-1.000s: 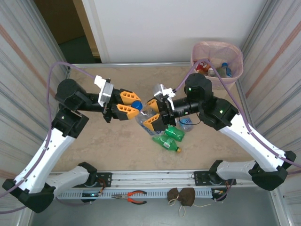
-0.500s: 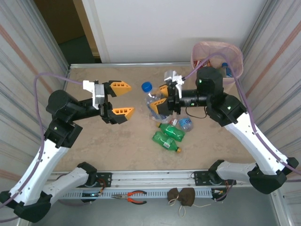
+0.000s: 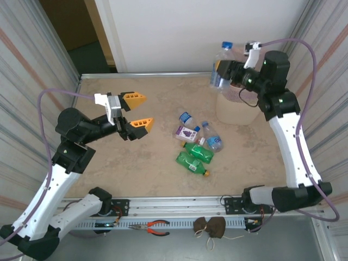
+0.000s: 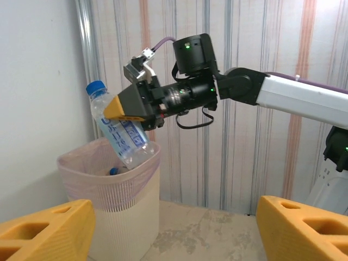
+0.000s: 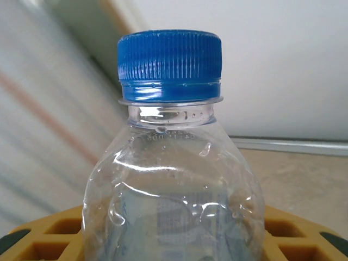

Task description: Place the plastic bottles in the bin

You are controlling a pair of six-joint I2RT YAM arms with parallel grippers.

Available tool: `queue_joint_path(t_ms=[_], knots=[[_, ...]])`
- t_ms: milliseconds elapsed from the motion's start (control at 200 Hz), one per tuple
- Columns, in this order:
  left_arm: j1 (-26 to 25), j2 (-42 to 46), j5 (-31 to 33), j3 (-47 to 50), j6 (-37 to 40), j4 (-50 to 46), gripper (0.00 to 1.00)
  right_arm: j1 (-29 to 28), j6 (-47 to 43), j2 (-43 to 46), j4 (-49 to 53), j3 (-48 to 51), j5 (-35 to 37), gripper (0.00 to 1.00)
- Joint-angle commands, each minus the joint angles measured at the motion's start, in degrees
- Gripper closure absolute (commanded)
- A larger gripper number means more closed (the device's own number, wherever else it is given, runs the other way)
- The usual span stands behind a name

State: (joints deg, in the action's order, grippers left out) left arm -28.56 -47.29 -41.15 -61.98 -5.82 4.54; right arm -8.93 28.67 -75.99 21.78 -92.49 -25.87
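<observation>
Left gripper (image 3: 138, 110): over the left half of the table, orange fingers spread wide with nothing between them; in the left wrist view its fingers (image 4: 46, 231) sit at the bottom corners, far apart.
Table (image 3: 109, 163): beige, speckled surface between corrugated side walls.
Purple-label bottle (image 3: 186, 131): lying near the middle of the table, in a small cluster.
Clear bottle (image 3: 211, 140): blue cap, lying just right of the purple-label one.
Green bottle (image 3: 197, 153): lying below those two; a second green bottle (image 3: 191, 163) lies just beside it, nearer the arms.
Raised bottle (image 4: 122, 133): clear, blue label, blue cap (image 5: 169, 60); held in the air, tilted with the cap up and to the left, its base over the bin's mouth at about rim height.
Right gripper (image 3: 224, 69): lifted high at the far right, clamped around the raised bottle's middle; its fingers (image 5: 38, 244) flank the bottle.
Bin (image 3: 239, 111): pale pink, standing at the table's far right corner; lattice band and pink liner folded over the rim (image 4: 109, 217).
</observation>
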Motion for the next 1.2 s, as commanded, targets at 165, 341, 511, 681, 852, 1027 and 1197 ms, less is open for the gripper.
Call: queue_joint_path(t_ms=[165,341,511,681,852,1027,1197], knots=[[0.52,2.52,2.29,1.93,-0.65,1.79,0.22,8.65,28.46,-7.98,-6.95,-1.64,11.94,0.55],[0.66,2.83,2.65,2.5,-0.99,1.92,0.22,8.59,42.8,-13.15,1.53,-5.68,25.44,0.52],[0.65,3.16,2.53,3.34,-2.07,3.0,0.22,8.73,56.36,-17.51,8.5,-8.46,34.2,0.53],[0.76,3.43,2.87,4.23,-2.83,3.6,0.22,8.95,64.83,-22.16,11.98,-11.34,38.39,0.53],[0.69,3.78,3.35,5.25,-3.57,4.67,0.22,8.68,71.24,-27.99,14.0,-15.97,39.34,0.5],[0.69,3.71,3.27,5.33,-3.99,4.96,0.22,8.58,75.25,-33.21,14.25,-19.45,40.39,0.47],[0.76,3.92,3.62,5.37,-3.88,4.78,0.22,8.6,76.27,-36.52,16.73,-22.37,40.46,0.34]])
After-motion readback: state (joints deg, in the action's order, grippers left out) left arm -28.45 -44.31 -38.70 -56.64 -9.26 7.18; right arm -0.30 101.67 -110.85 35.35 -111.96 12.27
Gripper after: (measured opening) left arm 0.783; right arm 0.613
